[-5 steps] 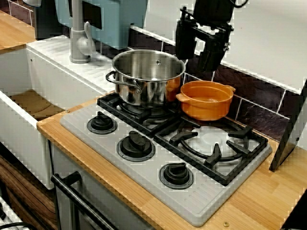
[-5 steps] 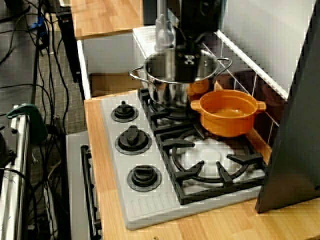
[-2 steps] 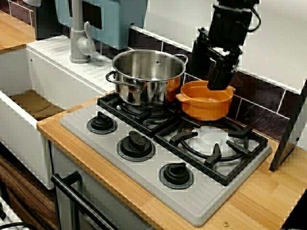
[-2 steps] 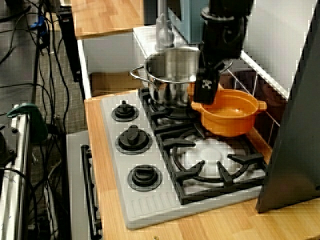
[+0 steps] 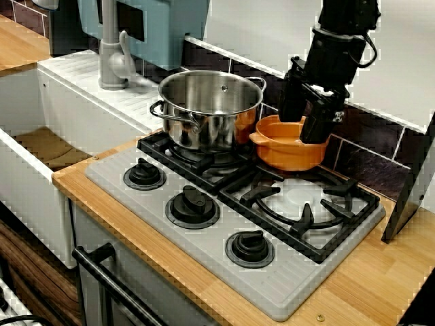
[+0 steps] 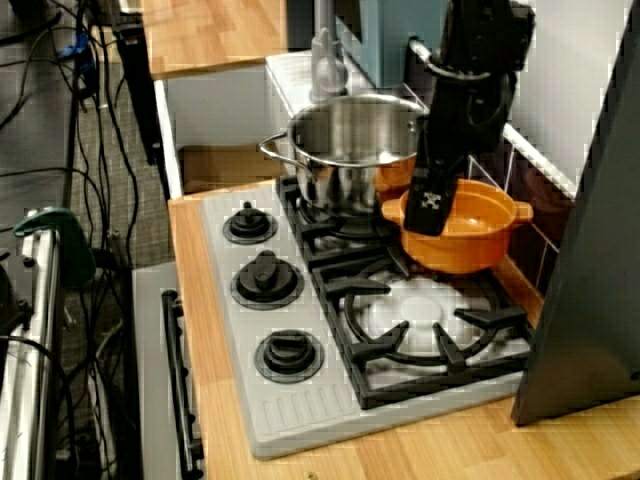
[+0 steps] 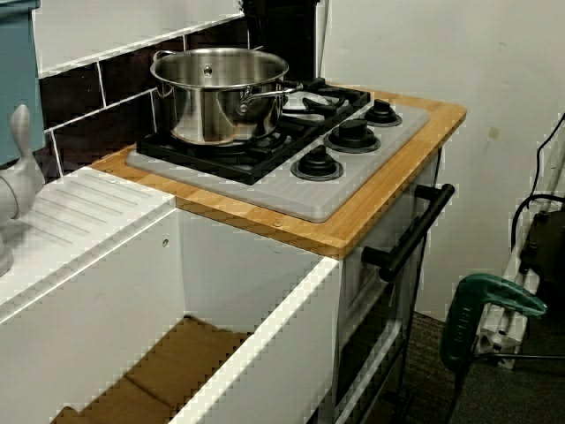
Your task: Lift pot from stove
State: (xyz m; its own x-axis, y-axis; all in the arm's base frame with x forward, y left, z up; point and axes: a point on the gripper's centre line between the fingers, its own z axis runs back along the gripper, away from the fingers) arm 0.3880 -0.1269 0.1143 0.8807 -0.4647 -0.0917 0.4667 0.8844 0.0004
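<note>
Front view: black end effector [image 5: 304,125] is hanging open, empty, fingers at the right-hand rim of the small squat orange pot [image 5: 291,144], directly below, sitting on the grey hob's [image 5: 272,282] rear-right grate beside the steel pot [image 5: 209,109].

Black gripper [image 5: 303,124] pointing down, its 2 fingers [image 5: 314,126] spread apart.

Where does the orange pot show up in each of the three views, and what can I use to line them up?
View from the front corner: orange pot right of centre, on the stove's back grate.
View from the knob side: orange pot right of centre, with the hand at its rim.
View from the sink side: not visible; hidden behind the steel pot.
Shared landmark: the steel pot.
</note>
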